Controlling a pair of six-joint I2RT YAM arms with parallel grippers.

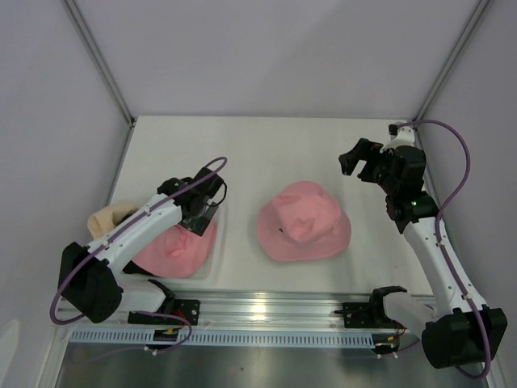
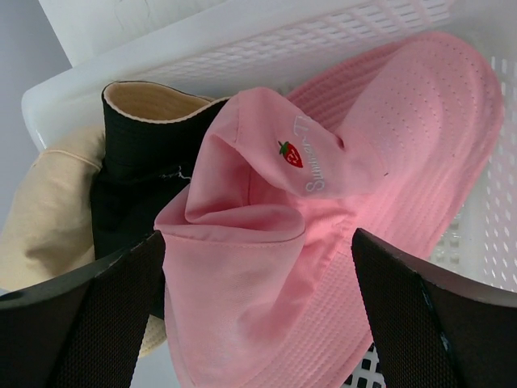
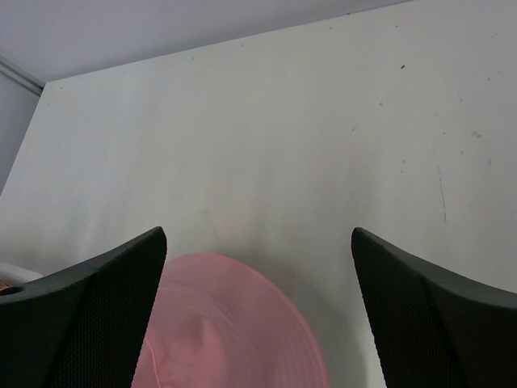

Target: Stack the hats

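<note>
Over the white plastic tray (image 2: 161, 48), my left gripper (image 2: 258, 238) stands apart above the pink cloth hat (image 2: 339, 210); closing may also snag the black cloth hat (image 2: 133, 174).

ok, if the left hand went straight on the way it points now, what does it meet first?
Probably the crumpled pink hat with the strawberry logo, lying in the white tray. It sits centred between the fingers of the open left hand. The black hat is off to the side. Depth unclear.
</note>
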